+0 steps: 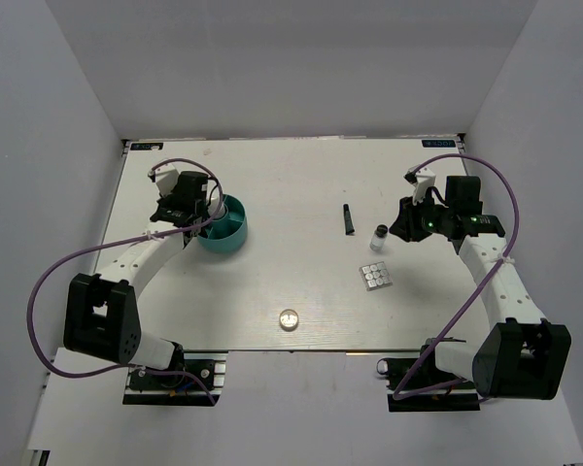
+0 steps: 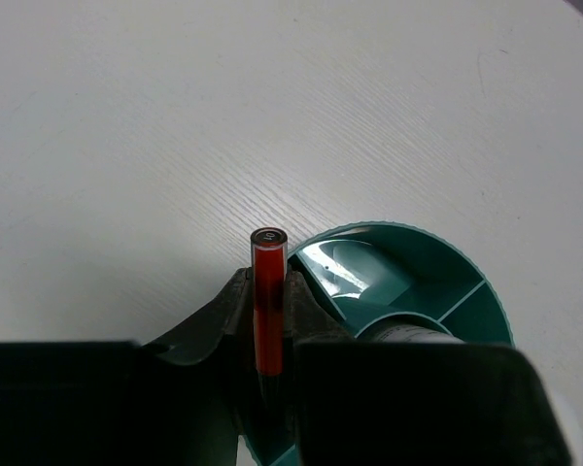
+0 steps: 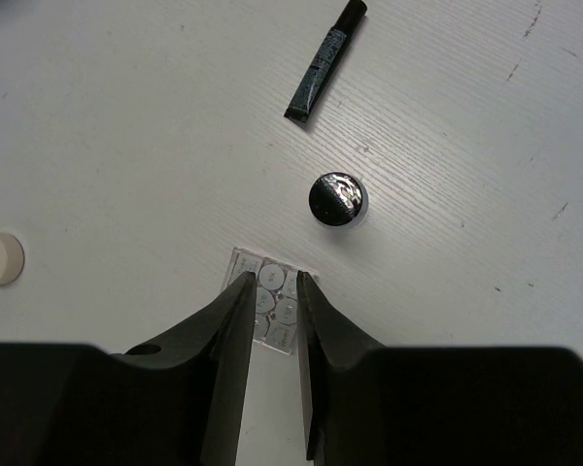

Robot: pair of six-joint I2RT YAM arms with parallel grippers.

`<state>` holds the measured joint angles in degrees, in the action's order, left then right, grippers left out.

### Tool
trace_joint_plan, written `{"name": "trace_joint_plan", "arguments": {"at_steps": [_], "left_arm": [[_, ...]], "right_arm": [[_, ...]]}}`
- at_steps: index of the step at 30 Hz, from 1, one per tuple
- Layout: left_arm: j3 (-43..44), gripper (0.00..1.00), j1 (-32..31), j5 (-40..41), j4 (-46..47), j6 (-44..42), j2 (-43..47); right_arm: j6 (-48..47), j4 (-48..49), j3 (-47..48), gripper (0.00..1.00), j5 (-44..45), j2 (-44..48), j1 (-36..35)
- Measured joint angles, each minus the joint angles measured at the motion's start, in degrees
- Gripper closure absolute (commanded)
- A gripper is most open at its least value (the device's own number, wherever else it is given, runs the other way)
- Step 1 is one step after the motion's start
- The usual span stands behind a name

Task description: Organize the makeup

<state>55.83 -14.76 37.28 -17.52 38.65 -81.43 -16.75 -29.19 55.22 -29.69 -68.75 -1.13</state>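
My left end effector (image 2: 269, 320) is clamped on the red pencil (image 2: 268, 291) at the teal holder (image 2: 418, 262) rim. Reckon dropping it inside comes next. My right end effector (image 3: 274, 282) sits apart over the palette (image 3: 275, 325).

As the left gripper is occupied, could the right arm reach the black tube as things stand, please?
Probably yes, from above: the black tube lies uncovered ahead of the open right gripper, though the small bottle standing between them could be knocked.
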Motion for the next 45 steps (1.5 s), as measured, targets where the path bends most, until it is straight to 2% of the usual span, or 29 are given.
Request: {"name": "trace_joint_plan", "arguments": {"at_steps": [2, 3, 15, 28, 31, 34, 35, 38, 39, 42, 45], "left_arm": [[0.00, 0.89, 0.00, -0.04, 0.02, 0.13, 0.00], [0.00, 0.83, 0.00, -0.09, 0.04, 0.22, 0.00], [-0.17, 0.68, 0.00, -0.90, -0.04, 1.07, 0.00], [-0.66, 0.59, 0.00, -1.40, -0.76, 1.57, 0.76], [-0.66, 0.57, 0.00, -1.46, -1.42, 1.68, 1.88], [-0.61, 0.48, 0.00, -1.49, -2.05, 1.31, 4.42], [-0.59, 0.40, 0.00, -1.49, -2.21, 1.11, 5.66], [-0.26, 0.30, 0.00, -1.84, -3.39, 0.02, 10.64], [0.00, 0.23, 0.00, -2.36, -3.82, -0.44, 12.55], [1.20, 0.15, 0.02, -5.68, -5.25, -2.19, 18.58], [1.88, 0.11, 0.04, -11.26, -6.43, -3.89, 23.32]], "right_arm": [[-0.02, 0.00, 0.00, 0.69, 0.00, 0.00, 0.00], [-0.04, 0.00, 0.00, 0.69, 0.00, 0.00, 0.00], [-0.15, 0.00, 0.00, 0.68, 0.00, 0.00, 0.00], [-0.15, -0.02, 0.00, 0.66, -0.02, 0.00, 0.00], [-0.22, -0.17, 0.00, 0.63, -0.04, 0.00, 0.00], [-0.52, -0.57, 0.00, 0.58, -0.09, 0.00, 0.00], [-0.70, -0.72, 0.00, 0.55, -0.15, 0.00, 0.00], [-1.42, -0.83, 0.02, 0.47, -0.48, 0.00, 0.00], [-1.77, -0.90, 0.04, 0.45, -0.57, 0.00, 0.00], [-2.38, -1.09, 0.26, 0.38, -0.96, 0.00, 0.00], [-3.34, -1.42, 1.07, 0.32, -1.38, -0.33, -0.02]]}}
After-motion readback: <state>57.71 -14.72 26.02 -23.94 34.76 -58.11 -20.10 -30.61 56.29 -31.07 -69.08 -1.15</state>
